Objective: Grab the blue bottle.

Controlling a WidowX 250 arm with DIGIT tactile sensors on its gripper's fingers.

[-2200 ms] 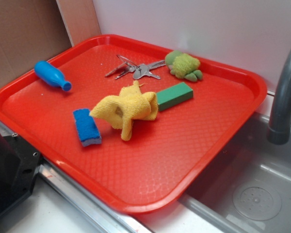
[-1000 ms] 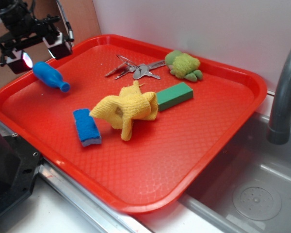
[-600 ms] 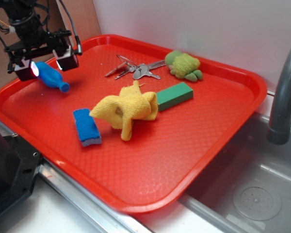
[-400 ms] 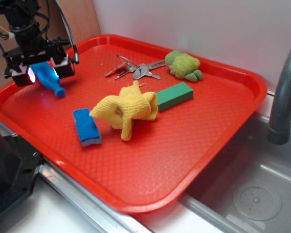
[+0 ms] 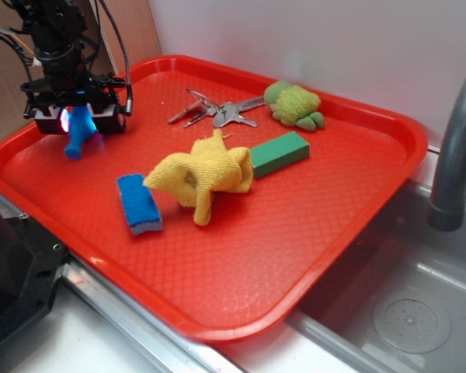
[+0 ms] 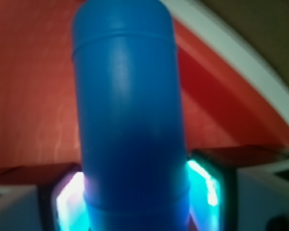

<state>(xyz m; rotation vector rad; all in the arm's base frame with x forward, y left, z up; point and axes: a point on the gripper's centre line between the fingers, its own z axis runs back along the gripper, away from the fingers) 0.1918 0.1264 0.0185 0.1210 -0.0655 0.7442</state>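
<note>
Two glowing pads of the claw (image 5: 79, 120) sit pressed against the sides of the blue bottle (image 5: 78, 130), so the claw is clamped on it at the far left corner of the red tray (image 5: 357, 210). From the exterior view the bottle is between the fingers with its narrow neck pointing toward the tray's near side; whether the mouth touches the tray cannot be told. The wrist view shows the bottle (image 6: 130, 120) filling the middle of the frame, rounded body upward, a lit pad (image 6: 204, 180) tight on each side and red tray behind. Elsewhere on the tray lie a blue sponge (image 5: 139, 203), a crumpled yellow cloth (image 5: 206, 173) just beside it, a green block (image 5: 279, 153) touching the cloth's far edge, a bunch of keys (image 5: 217, 111) and a green plush toy (image 5: 294, 104). A grey faucet (image 5: 454, 155) stands over the sink (image 5: 412, 303) at right.
</note>
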